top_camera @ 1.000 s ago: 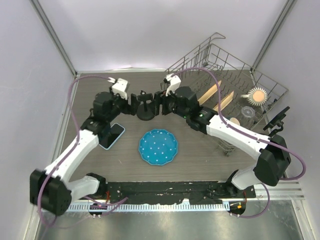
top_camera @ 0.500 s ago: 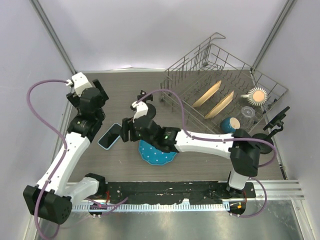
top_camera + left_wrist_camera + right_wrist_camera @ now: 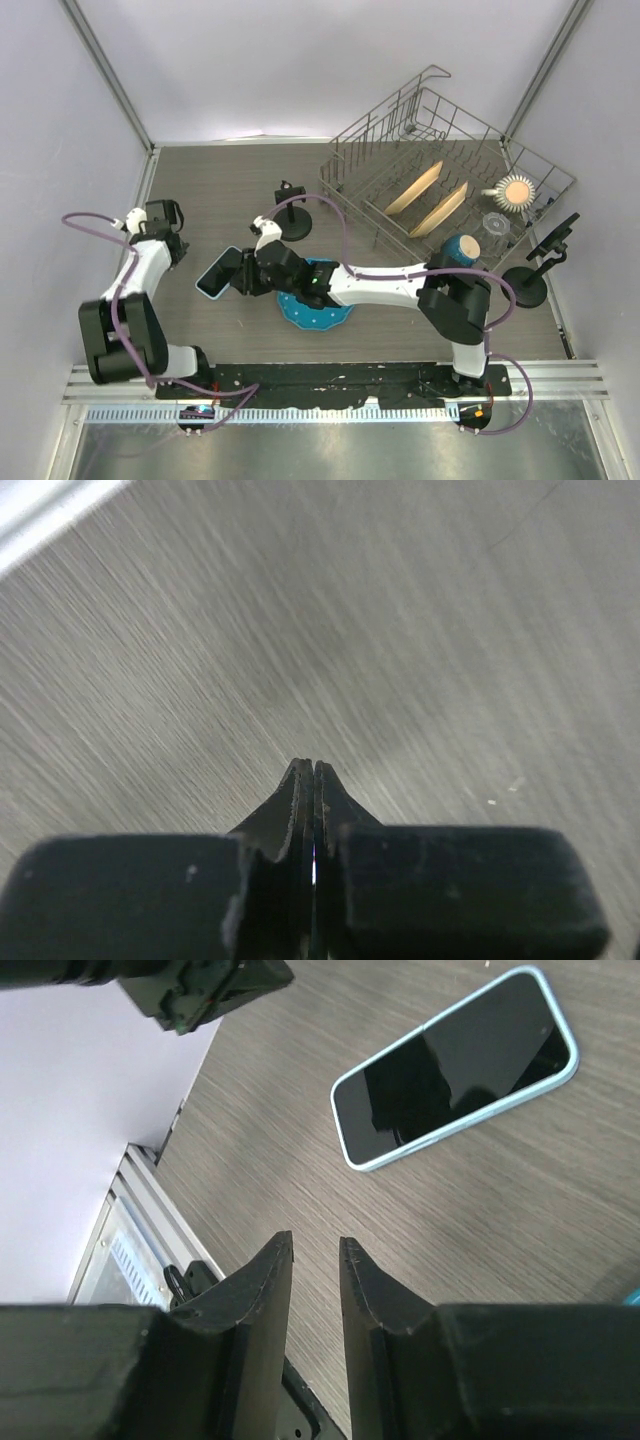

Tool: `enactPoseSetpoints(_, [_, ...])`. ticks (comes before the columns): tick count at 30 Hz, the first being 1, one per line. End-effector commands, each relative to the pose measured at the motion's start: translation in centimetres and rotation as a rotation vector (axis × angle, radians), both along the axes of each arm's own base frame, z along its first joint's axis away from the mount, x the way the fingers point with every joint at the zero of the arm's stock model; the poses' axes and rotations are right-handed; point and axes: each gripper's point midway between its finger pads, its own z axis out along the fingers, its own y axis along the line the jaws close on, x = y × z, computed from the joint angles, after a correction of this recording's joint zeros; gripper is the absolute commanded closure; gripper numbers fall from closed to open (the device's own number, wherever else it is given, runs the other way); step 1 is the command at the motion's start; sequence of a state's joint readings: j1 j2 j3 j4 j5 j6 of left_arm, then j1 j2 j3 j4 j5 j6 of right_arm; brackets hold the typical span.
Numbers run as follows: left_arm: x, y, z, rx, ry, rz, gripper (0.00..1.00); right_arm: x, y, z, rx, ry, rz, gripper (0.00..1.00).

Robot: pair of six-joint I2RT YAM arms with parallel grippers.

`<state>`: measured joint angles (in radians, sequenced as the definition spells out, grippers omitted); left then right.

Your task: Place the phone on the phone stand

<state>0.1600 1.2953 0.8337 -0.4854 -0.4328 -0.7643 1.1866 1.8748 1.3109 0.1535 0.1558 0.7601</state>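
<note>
The phone (image 3: 216, 273), black screen up in a light blue case, lies flat on the wooden table left of the centre. It also shows in the right wrist view, phone (image 3: 455, 1065), ahead of my fingers. The black phone stand (image 3: 293, 226) stands upright behind it, towards the table's middle. My right gripper (image 3: 240, 277) (image 3: 313, 1245) hovers just right of the phone, open by a narrow gap, with nothing between its fingers. My left gripper (image 3: 163, 222) (image 3: 308, 765) is pulled back to the table's left edge, shut and empty, close over bare wood.
A blue dotted plate (image 3: 325, 312) lies partly under my right arm. A wire dish rack (image 3: 450, 150) at the back right holds two wooden plates, a cup and a ribbed mug. Another black stand (image 3: 527, 285) sits at the right edge. Part of the left arm (image 3: 200, 990) shows in the right wrist view.
My left arm has drawn back to the left edge and its jaws have shut. The right gripper's jaws have narrowed beside the phone. The phone has not moved.
</note>
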Motion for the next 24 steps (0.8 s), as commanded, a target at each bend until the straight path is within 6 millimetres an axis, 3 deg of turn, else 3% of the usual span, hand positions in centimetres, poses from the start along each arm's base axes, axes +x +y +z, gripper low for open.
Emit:
enactPoseSetpoints(1, [0.4,-0.3,-4.4,-0.157,0.08,0.059,1.0,0.2,1.6,1.4,0.087,0.034,0.048,0.69])
enactPoseSetpoints(6, [0.3,-1.3,-6.4,-0.263,0.128,0.075,1.0,1.1,1.0,-1.0,0.042,0.075,0.062,0.69])
enactPoseSetpoints(10, [-1.4,-3.2,-7.9,-0.316,0.179,0.059,1.0,2.4,-0.1,-2.7,0.011,0.096,0.028,0.69])
enactPoseSetpoints(16, [-3.4,-5.9,-9.0,-0.435,0.216,0.076,1.0,3.2,-1.0,-3.2,-0.005,0.101,0.01,0.69])
enactPoseSetpoints(18, [-3.2,-6.4,-8.4,-0.461,0.173,0.063,1.0,3.4,-1.4,-3.1,-0.007,0.096,0.005,0.69])
enactPoseSetpoints(21, [-3.5,-9.0,-7.5,-0.568,0.129,0.015,1.0,3.8,-2.0,-3.4,-0.019,0.093,0.0,0.68])
enactPoseSetpoints(24, [-4.1,-11.0,-6.5,-0.629,0.08,-0.026,1.0,4.5,-3.1,-4.1,-0.044,0.095,-0.019,0.62])
